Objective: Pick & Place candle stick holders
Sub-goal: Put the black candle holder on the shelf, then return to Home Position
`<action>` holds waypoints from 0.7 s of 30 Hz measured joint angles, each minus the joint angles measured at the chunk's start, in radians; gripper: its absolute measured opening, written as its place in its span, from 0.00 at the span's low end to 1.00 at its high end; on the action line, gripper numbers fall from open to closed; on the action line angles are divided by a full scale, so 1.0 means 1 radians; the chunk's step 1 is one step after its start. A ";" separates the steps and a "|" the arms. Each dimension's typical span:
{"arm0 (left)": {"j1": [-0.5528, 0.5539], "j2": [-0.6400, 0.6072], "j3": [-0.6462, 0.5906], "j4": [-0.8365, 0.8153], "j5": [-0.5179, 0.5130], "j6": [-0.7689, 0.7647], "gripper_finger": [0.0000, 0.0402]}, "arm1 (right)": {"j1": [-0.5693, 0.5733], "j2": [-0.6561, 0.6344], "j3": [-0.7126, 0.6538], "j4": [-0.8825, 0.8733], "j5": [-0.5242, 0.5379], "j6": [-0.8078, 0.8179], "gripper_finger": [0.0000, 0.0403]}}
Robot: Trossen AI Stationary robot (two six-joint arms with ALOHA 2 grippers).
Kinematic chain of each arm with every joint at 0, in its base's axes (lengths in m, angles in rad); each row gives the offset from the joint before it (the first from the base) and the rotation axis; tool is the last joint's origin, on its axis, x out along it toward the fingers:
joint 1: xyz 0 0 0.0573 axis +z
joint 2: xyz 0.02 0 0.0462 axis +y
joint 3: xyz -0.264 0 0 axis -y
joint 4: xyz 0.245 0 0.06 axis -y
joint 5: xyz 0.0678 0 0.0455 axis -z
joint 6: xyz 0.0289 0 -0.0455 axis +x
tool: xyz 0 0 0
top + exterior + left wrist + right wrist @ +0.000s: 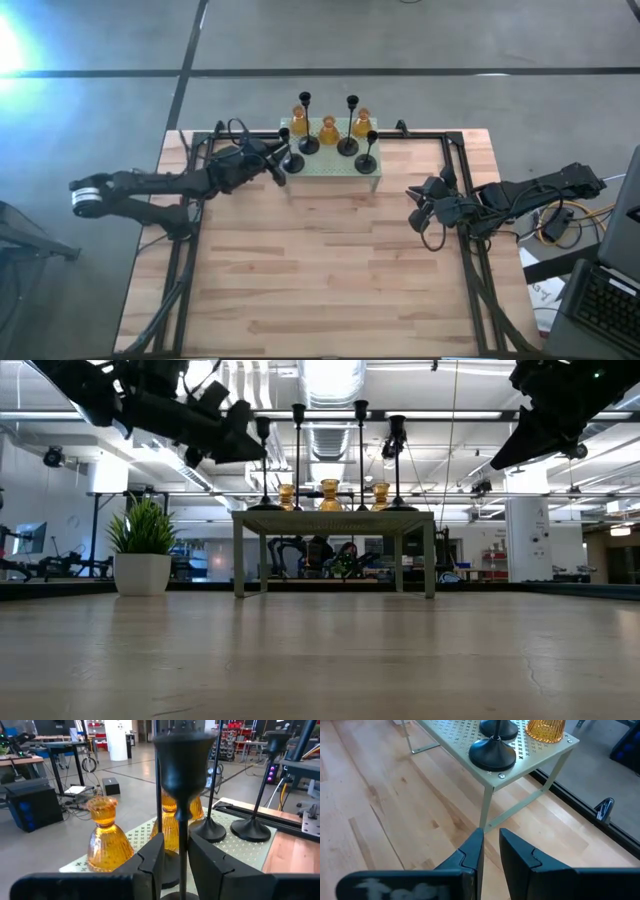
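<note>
- Four black candle stick holders (347,125) and three amber candle stick holders (329,130) stand on the mint-green perforated stand (325,166) at the far edge of the wooden surface (320,280).
- The left tool (283,165) is at the stand's left end, its fingers narrowly apart around the stem of one black holder (183,795).
- The right tool (414,205) hangs over the surface right of the stand, narrow, holding nothing.
- One potted plant (142,558).

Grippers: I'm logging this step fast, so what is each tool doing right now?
Left tool: around the stem of a black candle holder on the mint-green stand; grip cannot be told.
Right tool: nearly closed, holding nothing, over the table.
</note>
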 joint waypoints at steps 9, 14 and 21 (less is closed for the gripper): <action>0.000 -0.084 0.001 -0.059 0.149 0.017 0.26 | 0.000 0.000 0.000 0.002 0.000 0.000 0.13; 0.000 -0.113 0.001 -0.179 0.165 0.014 0.39 | 0.000 0.000 0.000 0.001 -0.005 0.000 0.13; -0.004 -0.301 -0.004 -0.491 0.302 0.065 0.48 | 0.001 -0.001 0.000 0.005 -0.006 -0.065 0.13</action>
